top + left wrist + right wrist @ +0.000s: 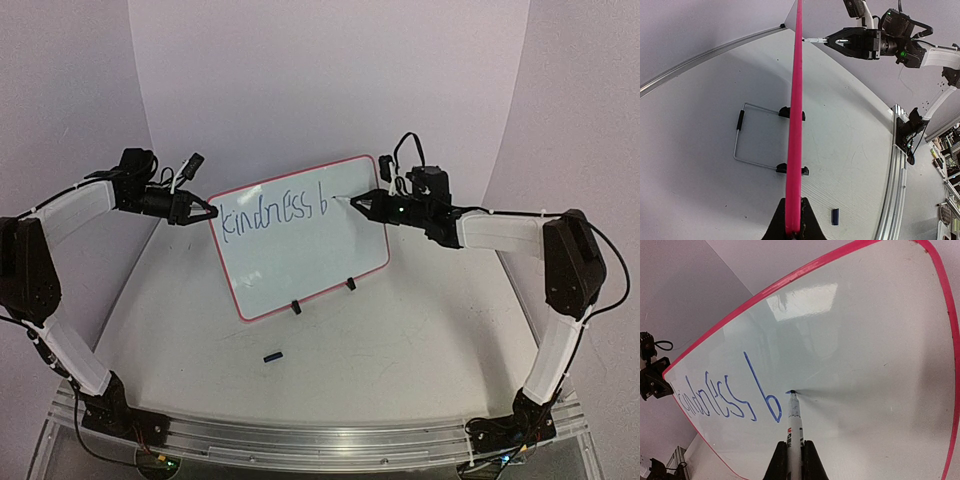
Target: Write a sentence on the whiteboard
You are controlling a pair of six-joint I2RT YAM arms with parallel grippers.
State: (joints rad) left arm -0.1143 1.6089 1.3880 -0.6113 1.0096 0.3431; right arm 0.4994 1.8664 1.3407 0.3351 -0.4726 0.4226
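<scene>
At nine o'clock in the top view, left gripper (pixel 210 212): pinched shut on the left rim of the whiteboard (pixel 300 262), holding it there. From the left wrist, the same rim seen edge-on as a red line, caught between the two black fingers (pixel 776 226) at the bottom of the view.

At the centre of the table (pixel 400 340), whiteboard upright and leaning back a little, on two small black feet (pixel 296 306), with a wire stand (pixel 740 120) behind it. Toward ten o'clock on its face, sentence (pixel 275 213): dark-blue letters in one line, reading "kindness b".

At six o'clock from the board, apart from it on the table, a small dark piece (pixel 272 355), perhaps a cap.

At three o'clock, right gripper (pixel 356 203): closed on a marker pen (pixel 345 199). From the right wrist, pen barrel clamped between both fingers (pixel 776 465), tip touching the white surface just right of the "b".
</scene>
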